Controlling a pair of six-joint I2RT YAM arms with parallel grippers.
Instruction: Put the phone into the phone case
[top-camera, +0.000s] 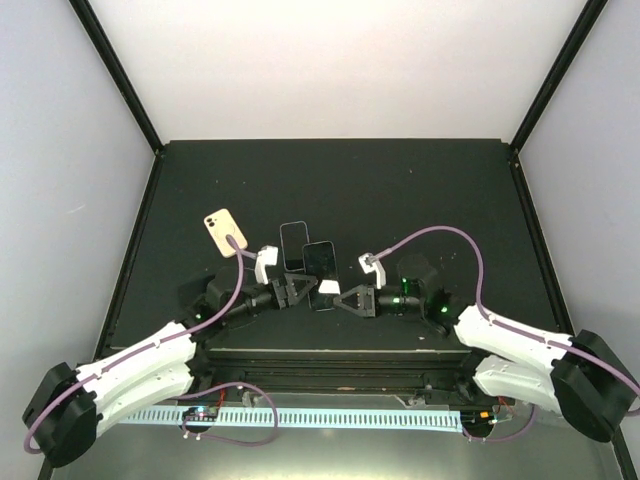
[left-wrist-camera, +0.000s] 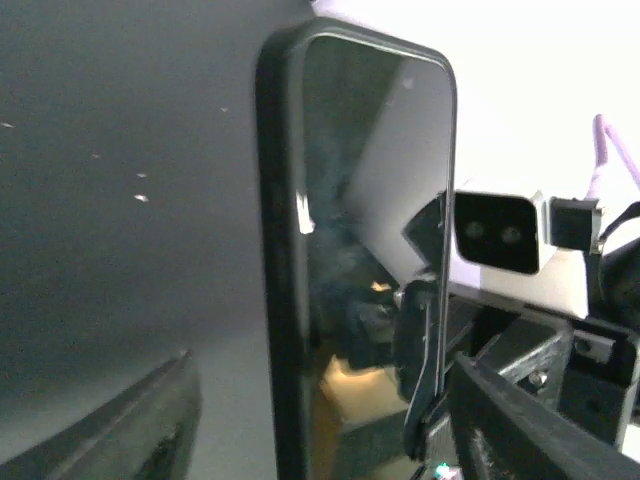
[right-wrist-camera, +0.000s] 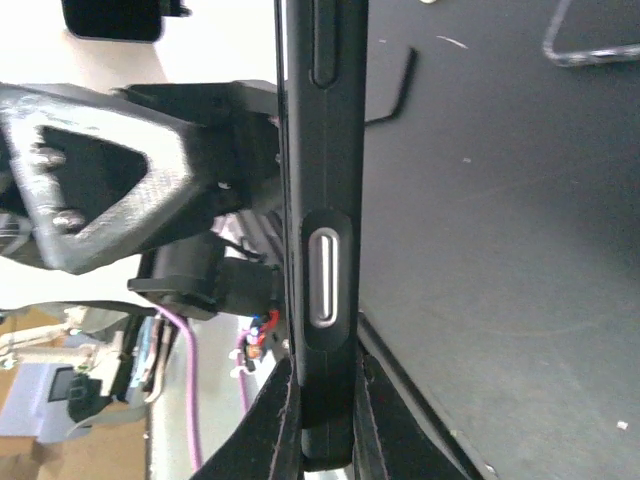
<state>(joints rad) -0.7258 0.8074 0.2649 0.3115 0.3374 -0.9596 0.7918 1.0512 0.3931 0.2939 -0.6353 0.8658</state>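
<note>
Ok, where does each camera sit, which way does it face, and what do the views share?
Top external: above and behind the bases, looking down on the table; both arms show, left gripper and right gripper meeting at the phone.
Left wrist: on the left arm, facing the phone's screen; own fingers at bottom, right wrist camera beyond.
Right wrist: on the right arm, facing the phone's side edge, clamped by its fingers; left gripper beyond.
Shared: all see the phone.
</note>
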